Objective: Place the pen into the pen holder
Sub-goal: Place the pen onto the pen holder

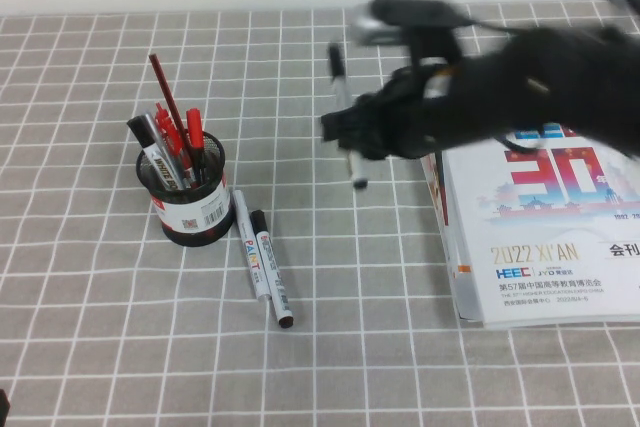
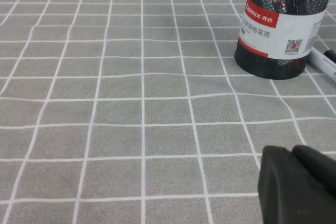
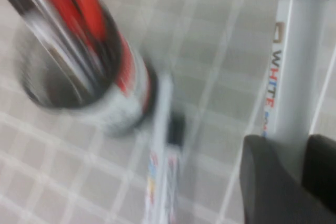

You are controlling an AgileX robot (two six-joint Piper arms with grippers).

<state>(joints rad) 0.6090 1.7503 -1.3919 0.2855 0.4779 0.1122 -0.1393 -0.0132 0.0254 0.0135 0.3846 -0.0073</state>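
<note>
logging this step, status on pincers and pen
Right pincer shut on the pen, airborne right of the pen holder. Left pincer low, left of holder. Holder already crowded; two markers lie beside it.

The right gripper (image 1: 352, 137) is a dark smear in the high view, and its fingers cannot be made out there. In the right wrist view two dark fingertips (image 3: 268, 182) run off the picture's edge with the pen (image 3: 295, 72) between them; the pen's cap and tail are cut off too. The pen holder (image 3: 79, 61) is blurred there, its label unreadable, and the two markers (image 3: 165, 166) beside it are smudged. In the left wrist view only a dark corner of the left gripper (image 2: 296, 184) shows, so its fingers cannot be judged. The holder's top is cropped. The booklet (image 1: 540, 237) right of the holder runs off the high view, partly under the arm.
</note>
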